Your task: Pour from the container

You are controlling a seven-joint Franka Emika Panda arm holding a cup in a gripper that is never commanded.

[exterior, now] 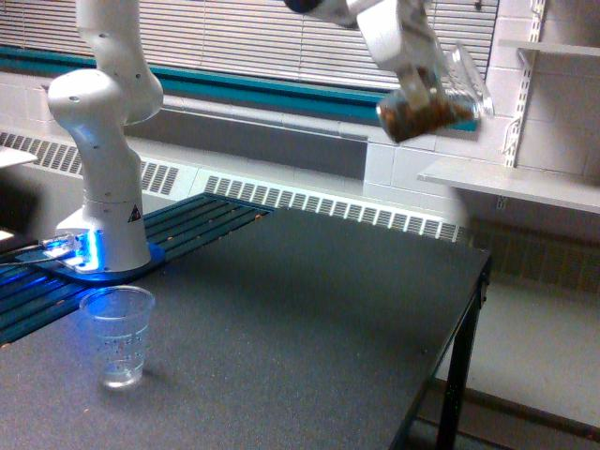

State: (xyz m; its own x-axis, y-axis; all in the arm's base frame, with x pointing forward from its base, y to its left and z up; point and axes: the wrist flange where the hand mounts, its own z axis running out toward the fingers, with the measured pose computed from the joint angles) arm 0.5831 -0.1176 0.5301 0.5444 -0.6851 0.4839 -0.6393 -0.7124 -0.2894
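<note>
The container (pixel 434 101) is held high in the upper part of the exterior view, well above the worktop (pixel 309 319) and toward the exterior view's right. It lies tipped well over on its side, its flared rim toward the exterior view's right and its base toward the left. Brown nut-like bits are visible through the clear wall, gathered along the lower side and toward the base. The picture is blurred in this area, so fine detail of the rim cannot be made out.

The gripper (pixel 420 84) reaches down from the top edge of the view, and its jaws are clamped on the container near the base end. The white body of the gripper sits just above and to the exterior view's left of the cup.

On the worktop, well apart from the container and near the lower left of the exterior view, a smaller clear ribbed cup (pixel 117 336) with printed marks stands upright. Behind it, the arm's white base column (pixel 105 178) rises from a blue-lit mount (pixel 80 253) at the worktop's far left. A white wall shelf (pixel 511 183) runs along the exterior view's right, below the level of the container.
</note>
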